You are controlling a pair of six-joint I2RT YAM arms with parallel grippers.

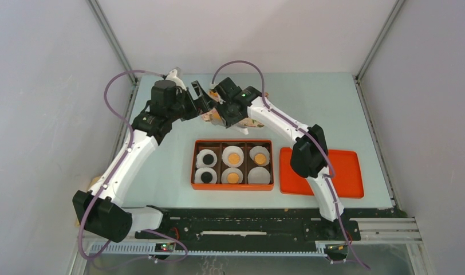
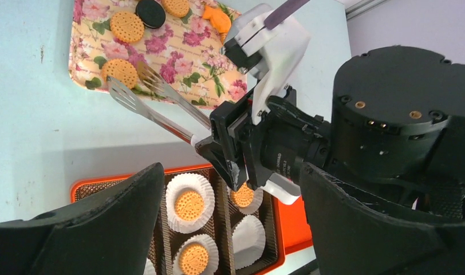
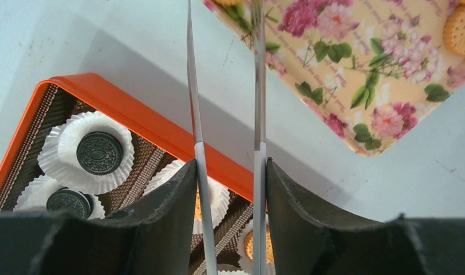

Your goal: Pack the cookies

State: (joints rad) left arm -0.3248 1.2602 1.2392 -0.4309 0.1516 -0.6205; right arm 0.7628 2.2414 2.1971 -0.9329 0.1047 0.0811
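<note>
Loose cookies lie on a floral tray [image 2: 178, 51]: orange ones [image 2: 126, 26] [image 2: 119, 71] and a black one [image 2: 150, 11]. The orange box [image 1: 233, 188] holds white liners with two black cookies [image 1: 207, 158] on the left, two orange ones [image 1: 233, 156] in the middle and one [image 1: 260, 156] at the right rear. The right front liner [image 1: 259, 176] is empty. My right gripper [image 3: 230, 220] is shut on metal tongs [image 3: 193, 86], whose empty tips [image 2: 120, 91] hover beside an orange cookie on the tray. My left gripper [image 2: 230, 229] is open and empty above the tray.
The orange lid [image 1: 322, 172] lies flat to the right of the box. Both wrists crowd together over the floral tray [image 1: 209, 118] behind the box. The right gripper body [image 2: 241, 143] fills the middle of the left wrist view. Cage posts stand at the table's rear corners.
</note>
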